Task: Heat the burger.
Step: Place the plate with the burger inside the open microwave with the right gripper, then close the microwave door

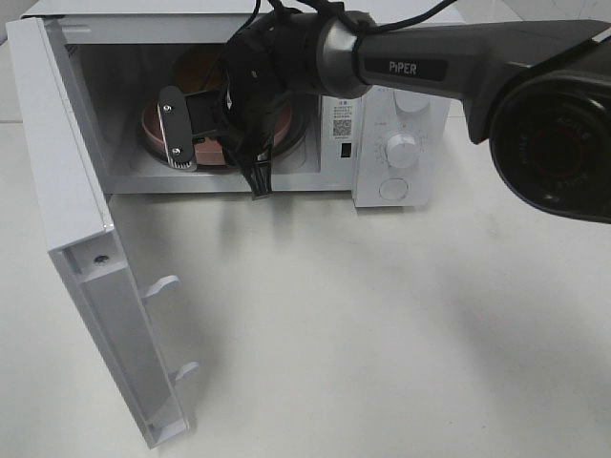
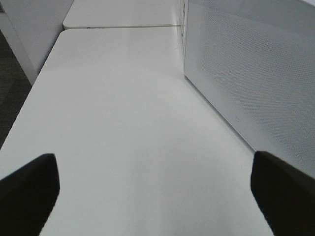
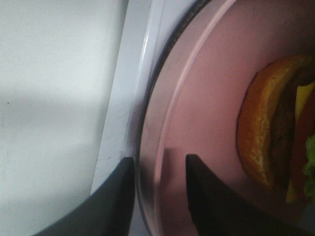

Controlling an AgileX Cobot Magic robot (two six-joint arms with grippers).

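The burger (image 3: 261,137) lies on the pink plate (image 3: 206,98) inside the open microwave (image 1: 401,114). In the right wrist view I see its golden-brown bun, a patty, cheese and a bit of green lettuce. My right gripper (image 3: 160,196) reaches into the cavity with one finger outside the plate's rim and one on the plate, open around the rim. In the exterior view the right gripper (image 1: 215,157) and wrist cover most of the plate (image 1: 153,129) and the burger. My left gripper (image 2: 155,196) is open and empty above the bare table.
The microwave door (image 1: 86,258) stands swung open to the left, with its latch hooks pointing over the table. The control panel with its dial (image 1: 401,148) is right of the cavity. The microwave's open door is next to the left gripper.
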